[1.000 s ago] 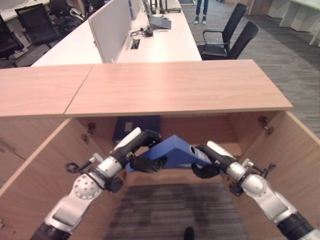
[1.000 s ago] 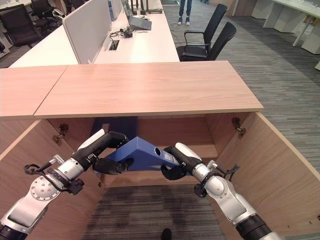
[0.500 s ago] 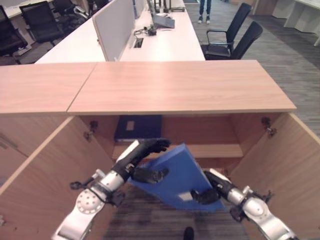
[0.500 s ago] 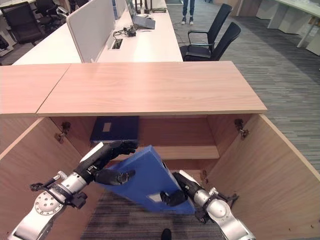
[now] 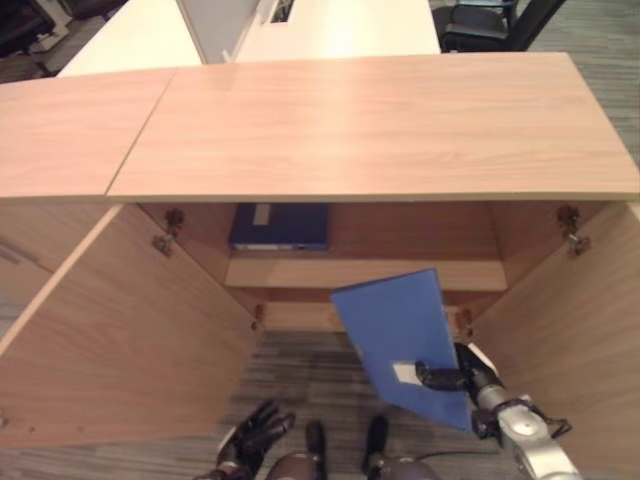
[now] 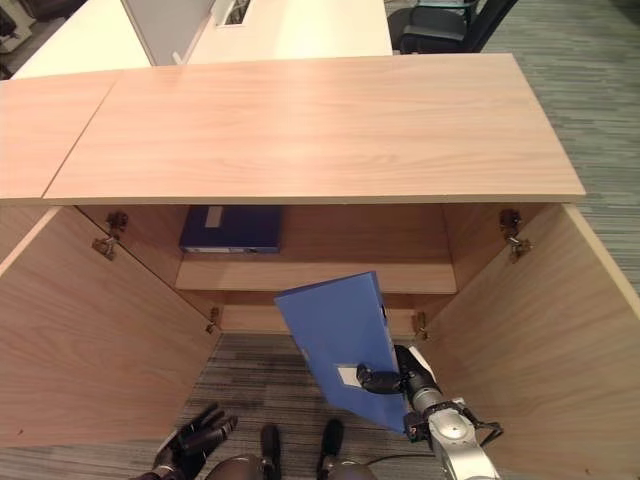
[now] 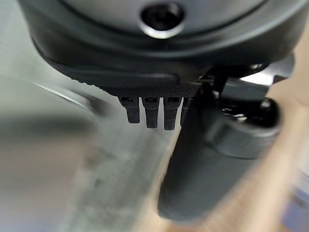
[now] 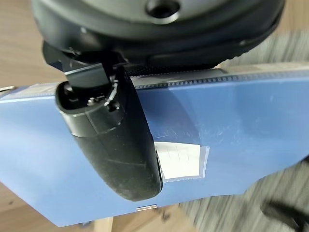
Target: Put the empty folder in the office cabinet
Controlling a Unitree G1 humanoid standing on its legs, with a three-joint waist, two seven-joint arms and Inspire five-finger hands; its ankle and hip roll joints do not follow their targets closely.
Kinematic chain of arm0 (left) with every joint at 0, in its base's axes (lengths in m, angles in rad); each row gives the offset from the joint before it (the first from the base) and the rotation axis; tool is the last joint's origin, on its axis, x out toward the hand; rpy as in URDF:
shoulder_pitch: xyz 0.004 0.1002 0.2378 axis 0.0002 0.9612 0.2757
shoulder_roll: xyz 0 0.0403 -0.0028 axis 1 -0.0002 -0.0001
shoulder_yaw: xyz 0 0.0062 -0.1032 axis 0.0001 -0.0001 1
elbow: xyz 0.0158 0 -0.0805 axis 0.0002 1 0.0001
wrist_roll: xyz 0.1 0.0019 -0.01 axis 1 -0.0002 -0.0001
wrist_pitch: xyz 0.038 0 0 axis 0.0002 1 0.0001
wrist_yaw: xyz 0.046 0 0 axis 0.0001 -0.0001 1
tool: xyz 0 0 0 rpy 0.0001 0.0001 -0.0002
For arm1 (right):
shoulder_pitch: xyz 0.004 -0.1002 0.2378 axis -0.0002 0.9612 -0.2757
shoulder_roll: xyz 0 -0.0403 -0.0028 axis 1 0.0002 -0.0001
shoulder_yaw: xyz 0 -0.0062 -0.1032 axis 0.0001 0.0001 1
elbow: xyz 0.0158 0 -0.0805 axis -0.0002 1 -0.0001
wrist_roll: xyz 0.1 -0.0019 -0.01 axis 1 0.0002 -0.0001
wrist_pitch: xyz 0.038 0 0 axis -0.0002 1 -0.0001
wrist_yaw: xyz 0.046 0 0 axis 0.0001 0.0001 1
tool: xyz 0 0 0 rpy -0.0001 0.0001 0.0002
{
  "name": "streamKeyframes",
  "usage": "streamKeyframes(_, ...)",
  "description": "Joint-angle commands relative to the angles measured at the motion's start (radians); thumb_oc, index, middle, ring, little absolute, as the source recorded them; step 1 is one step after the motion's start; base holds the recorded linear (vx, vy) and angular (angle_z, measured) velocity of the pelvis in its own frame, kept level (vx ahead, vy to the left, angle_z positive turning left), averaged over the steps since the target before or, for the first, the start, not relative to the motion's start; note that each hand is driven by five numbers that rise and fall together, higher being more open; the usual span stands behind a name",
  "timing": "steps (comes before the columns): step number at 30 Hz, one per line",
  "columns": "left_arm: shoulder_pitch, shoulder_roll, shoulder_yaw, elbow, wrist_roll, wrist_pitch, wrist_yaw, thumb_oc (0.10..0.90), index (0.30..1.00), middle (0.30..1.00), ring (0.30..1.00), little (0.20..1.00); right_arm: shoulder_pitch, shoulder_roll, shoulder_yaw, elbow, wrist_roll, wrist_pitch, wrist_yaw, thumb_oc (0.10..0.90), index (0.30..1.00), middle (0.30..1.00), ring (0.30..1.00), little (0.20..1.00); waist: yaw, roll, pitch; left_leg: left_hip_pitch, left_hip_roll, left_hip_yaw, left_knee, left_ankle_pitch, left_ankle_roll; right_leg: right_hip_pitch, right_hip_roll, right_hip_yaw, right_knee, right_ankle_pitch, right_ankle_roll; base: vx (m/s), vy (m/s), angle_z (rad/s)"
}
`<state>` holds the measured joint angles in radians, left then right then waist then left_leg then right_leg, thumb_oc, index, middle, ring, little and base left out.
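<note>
Left robot hand [image 5: 255, 437], low near the floor, fingers spread and holding nothing. Right robot hand [image 6: 392, 380], thumb and fingers clamped on the right edge of the blue folder [image 6: 342, 340], which stands tilted before the open cabinet [image 6: 90, 330]. Behind, a dark folder [image 6: 231, 229] lies on the cabinet's shelf [image 6: 310, 277].

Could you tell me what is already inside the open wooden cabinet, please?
A dark blue folder lies flat on the upper shelf of the wooden cabinet, at its left. The light blue folder pinched in the right hand hangs in front, covering part of the lower compartment.
</note>
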<state>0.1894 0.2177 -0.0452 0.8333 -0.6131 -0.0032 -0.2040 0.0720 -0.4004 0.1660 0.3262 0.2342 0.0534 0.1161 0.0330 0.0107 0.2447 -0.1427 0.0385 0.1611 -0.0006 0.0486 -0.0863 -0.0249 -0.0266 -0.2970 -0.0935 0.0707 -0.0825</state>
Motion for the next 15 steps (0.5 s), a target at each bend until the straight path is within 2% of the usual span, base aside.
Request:
streamKeyframes(1,-0.023,0.035,-0.001,0.066,0.072,-0.045,0.037,0.800,0.900,0.900,0.900,0.900,-0.055,0.002,0.013,-0.095,0.233,-0.078,0.014,0.400,0.300,0.300,0.300,0.300,0.005,0.000,-0.098,-0.025,0.004,0.007,-0.056,0.109,0.003,0.076,-0.019,0.036,0.078,-0.137,0.115,0.11,0.109,-0.24)
streamKeyframes(4,-0.019,0.004,0.027,0.214,0.093,-0.036,0.043,0.800,0.900,0.900,0.900,0.900,-0.053,0.033,0.036,-0.096,0.385,-0.065,0.043,0.400,0.300,0.300,0.300,0.300,0.006,0.010,-0.113,-0.003,0.005,0.009,-0.087,0.096,0.010,0.089,-0.007,0.059,0.061,-0.135,0.121,0.14,0.147,-0.35)
streamKeyframes(8,-0.019,-0.003,0.049,0.334,0.149,-0.039,0.071,0.800,0.900,0.900,0.900,0.900,-0.088,0.054,0.073,-0.103,0.552,-0.052,0.056,0.400,0.300,0.300,0.300,0.300,0.012,0.006,-0.110,0.008,-0.003,0.028,-0.087,0.083,0.026,0.081,-0.019,0.089,0.047,-0.126,0.129,0.07,0.174,-0.40)
streamKeyframes(10,-0.014,-0.001,0.065,0.369,0.161,-0.046,0.088,0.800,0.900,0.900,0.900,0.900,-0.164,0.059,0.100,-0.138,0.665,-0.042,0.078,0.400,0.300,0.300,0.300,0.300,0.026,0.008,-0.083,-0.004,-0.017,0.044,-0.083,0.070,0.045,0.047,-0.044,0.116,0.062,-0.120,0.147,0.00,0.277,-0.33)
streamKeyframes(13,-0.017,0.002,0.053,0.373,0.154,-0.054,0.107,0.800,0.900,0.900,0.900,0.900,-0.272,0.072,0.098,-0.148,0.776,-0.079,0.065,0.400,0.300,0.300,0.300,0.300,0.036,0.019,-0.046,-0.031,-0.030,0.061,-0.064,0.050,0.067,-0.020,-0.073,0.144,0.114,-0.118,0.163,-0.08,0.242,-0.21)
streamKeyframes(15,-0.029,0.011,0.038,0.361,0.144,-0.061,0.125,0.800,0.900,0.900,0.900,0.900,-0.354,0.089,0.083,-0.154,0.849,-0.118,0.036,0.400,0.300,0.300,0.300,0.300,0.045,0.029,-0.009,-0.061,-0.035,0.081,-0.038,0.032,0.084,-0.097,-0.091,0.159,0.195,-0.121,0.172,-0.14,0.254,-0.41)
